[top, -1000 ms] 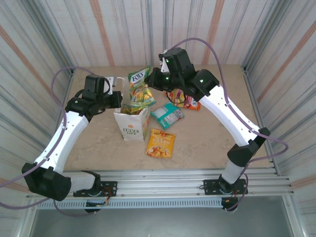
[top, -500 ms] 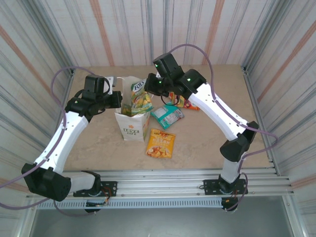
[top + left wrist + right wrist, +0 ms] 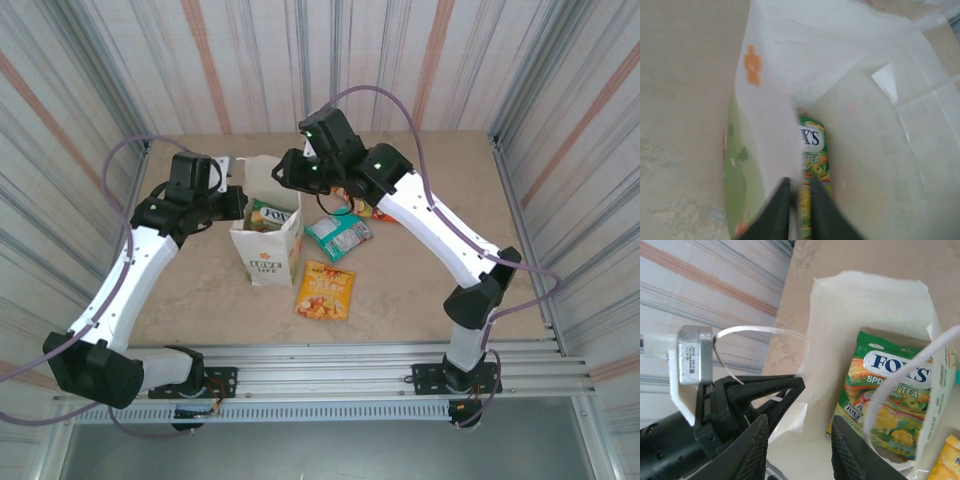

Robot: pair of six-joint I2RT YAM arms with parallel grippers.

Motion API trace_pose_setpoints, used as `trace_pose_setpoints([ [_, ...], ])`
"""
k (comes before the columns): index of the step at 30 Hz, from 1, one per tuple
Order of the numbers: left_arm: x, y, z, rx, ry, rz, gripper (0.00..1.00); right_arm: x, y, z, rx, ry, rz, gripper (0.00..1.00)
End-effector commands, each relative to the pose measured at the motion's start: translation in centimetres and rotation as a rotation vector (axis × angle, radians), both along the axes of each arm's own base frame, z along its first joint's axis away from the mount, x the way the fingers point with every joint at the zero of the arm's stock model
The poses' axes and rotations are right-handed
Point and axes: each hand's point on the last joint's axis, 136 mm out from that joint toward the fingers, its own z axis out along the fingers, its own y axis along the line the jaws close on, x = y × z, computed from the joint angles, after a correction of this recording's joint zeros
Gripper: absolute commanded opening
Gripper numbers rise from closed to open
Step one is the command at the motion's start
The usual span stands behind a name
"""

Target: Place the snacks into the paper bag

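Right gripper (image 3: 800,421) spread and empty above the paper bag (image 3: 268,255) | left gripper (image 3: 799,182) astride its wall (whether it pinches, cannot tell) | green packet (image 3: 890,400) inside, bag mid-table (image 3: 420,290); teal packet (image 3: 338,233), orange packet (image 3: 326,290) beside it toward the right edge | Risk: handle (image 3: 868,422) hooks a rising finger, bag topples.

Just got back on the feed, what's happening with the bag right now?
The left jaws sit loosely astride the rim of the paper bag, which stands upright and open. The right jaws stand open just above its mouth, holding nothing, and a green Fox's packet sits inside the bag. A teal packet and an orange packet lie on the table beside the bag, with more packets partly hidden by the right arm.
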Motion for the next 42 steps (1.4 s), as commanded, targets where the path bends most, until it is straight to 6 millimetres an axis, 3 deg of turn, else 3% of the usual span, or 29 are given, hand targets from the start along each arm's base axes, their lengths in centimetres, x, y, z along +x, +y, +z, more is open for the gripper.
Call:
trace_pose_setpoints([
  [1,-0.7,0.6,1.8,-0.003,-0.044,0.012,0.29,-1.2,-2.3,3.0,-0.009,-0.127,0.025,0.36],
  [6,-1.3,1.0,2.8,0.000,-0.064,0.017,0.45,-2.9,-4.7,2.9,-0.055,-0.203,0.066,0.39],
  [11,-2.7,1.4,3.9,-0.008,-0.090,0.016,0.55,-3.9,-7.4,-1.0,-0.080,-0.154,0.055,0.41],
  [17,-4.7,2.4,4.9,-0.014,-0.151,0.034,0.59,-5.1,-10.2,-8.0,-0.114,0.033,0.018,0.43],
  [23,-6.3,2.6,4.4,-0.018,-0.175,0.014,0.63,-5.4,-12.5,-14.8,-0.166,0.209,-0.020,0.48],
  [27,-7.1,2.6,3.8,-0.017,-0.186,-0.003,0.64,-3.9,-13.7,-16.8,-0.094,0.278,-0.073,0.51],
  [32,-7.7,2.5,2.7,-0.031,-0.202,-0.019,0.64,0.1,-17.2,-19.6,0.061,0.321,-0.237,0.51],
  [35,-7.9,2.3,1.7,-0.043,-0.196,-0.024,0.64,1.5,-17.6,-21.5,0.143,0.356,-0.273,0.51],
  [42,-8.2,2.5,-0.4,-0.046,-0.167,-0.009,0.64,3.3,-17.3,-25.6,0.091,0.426,-0.206,0.51],
])
